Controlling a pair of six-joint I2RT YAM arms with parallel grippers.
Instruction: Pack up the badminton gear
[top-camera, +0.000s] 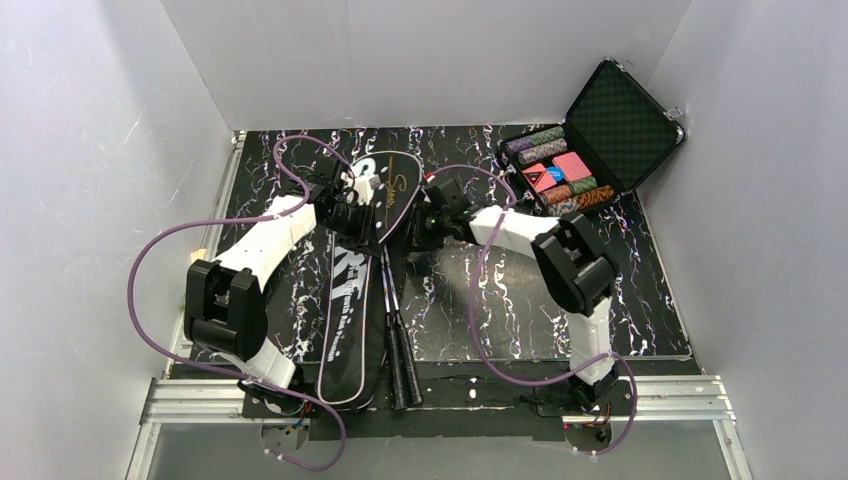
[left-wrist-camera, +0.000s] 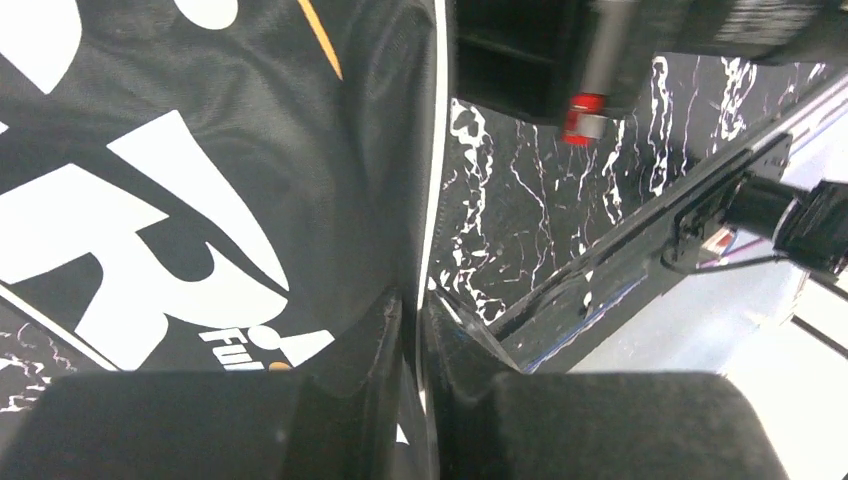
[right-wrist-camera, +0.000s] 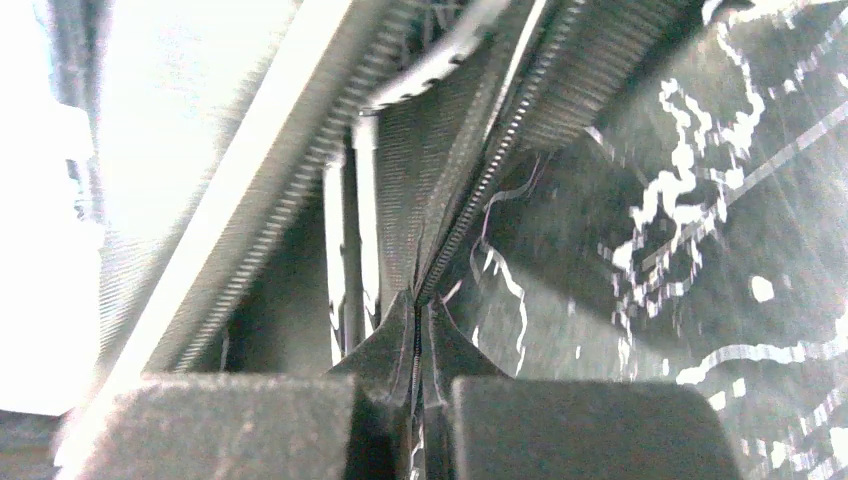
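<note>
The long black racket bag (top-camera: 345, 300) with white lettering lies lengthwise on the mat, its wide head end at the far middle. Two rackets lie in its open right side, and their black handles (top-camera: 402, 362) stick out near the front edge. My left gripper (top-camera: 352, 212) is shut on the white-piped edge of the bag (left-wrist-camera: 200, 180), with the fingertips (left-wrist-camera: 420, 310) pinching it. My right gripper (top-camera: 418, 228) is shut on the bag's zipper edge (right-wrist-camera: 470, 200) at the fingertips (right-wrist-camera: 415, 310). A white racket frame (right-wrist-camera: 440, 62) shows inside the opening. No shuttlecocks or tube are in view.
An open black hard case of coloured poker chips (top-camera: 600, 130) stands at the back right. The black marbled mat (top-camera: 620, 280) covers the table. White walls enclose three sides. An aluminium rail (top-camera: 450, 400) runs along the front. The right gripper is close beside the left gripper.
</note>
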